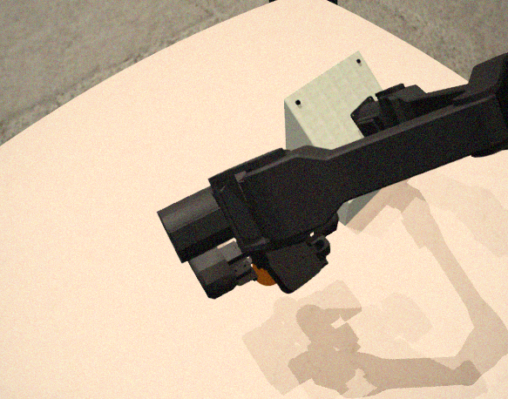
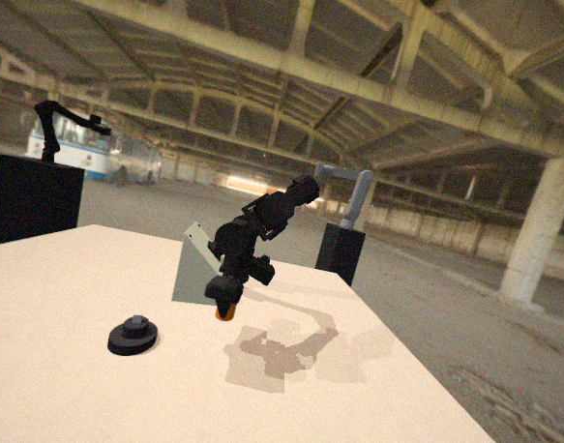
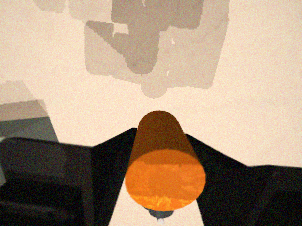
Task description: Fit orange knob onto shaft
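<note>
The orange knob [image 1: 265, 277] [image 2: 230, 311] [image 3: 165, 178] is held between the fingers, above the table, with its shadow apart from it. My gripper [image 1: 263, 271] [image 2: 224, 309] [image 3: 159, 135] is shut on it. The knob's underside and hole are hidden. The round dark pedestal [image 2: 132, 342] stands on the table to the left of the gripper in the exterior view, with the silver shaft [image 2: 137, 319] upright on top. The arm hides the pedestal in the top view. A small dark part shows just below the knob in the wrist view. The shaft's flat side cannot be made out.
A pale green wedge-shaped block [image 1: 323, 96] [image 2: 194, 276] [image 3: 30, 129] with a sloped top stands behind the gripper in the exterior view, beneath the arm in the top view. Two other arms on black stands are in the background, beyond the table [image 2: 59, 397].
</note>
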Robot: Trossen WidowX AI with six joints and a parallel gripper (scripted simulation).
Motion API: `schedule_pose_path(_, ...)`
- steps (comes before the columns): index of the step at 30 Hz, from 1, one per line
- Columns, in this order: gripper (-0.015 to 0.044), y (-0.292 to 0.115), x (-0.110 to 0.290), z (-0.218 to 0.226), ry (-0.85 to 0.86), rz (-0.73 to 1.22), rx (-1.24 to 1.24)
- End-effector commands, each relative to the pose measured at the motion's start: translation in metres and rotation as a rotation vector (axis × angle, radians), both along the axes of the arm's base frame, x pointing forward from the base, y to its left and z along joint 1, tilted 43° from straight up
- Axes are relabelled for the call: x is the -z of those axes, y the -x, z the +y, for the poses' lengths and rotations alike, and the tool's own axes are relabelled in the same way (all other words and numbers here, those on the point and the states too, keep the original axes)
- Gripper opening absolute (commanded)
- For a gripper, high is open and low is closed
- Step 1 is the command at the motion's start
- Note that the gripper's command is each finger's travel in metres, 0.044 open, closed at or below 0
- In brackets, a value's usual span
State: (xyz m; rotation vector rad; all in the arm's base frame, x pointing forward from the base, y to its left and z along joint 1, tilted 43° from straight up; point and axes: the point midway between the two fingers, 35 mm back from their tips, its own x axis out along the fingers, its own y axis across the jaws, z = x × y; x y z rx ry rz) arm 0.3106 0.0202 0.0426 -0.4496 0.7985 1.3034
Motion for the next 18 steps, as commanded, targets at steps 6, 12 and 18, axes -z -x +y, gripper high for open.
schedule_pose_path(6, 0.0000, 0.000, -0.021, -0.021, 0.002, -0.008, 0.000)
schedule_pose_path(12, 0.0000, 0.002, -0.035, -0.034, -0.002, -0.008, -0.002)
schedule_pose_path(18, 0.0000, 0.003, -0.043, -0.041, -0.004, -0.008, -0.003)
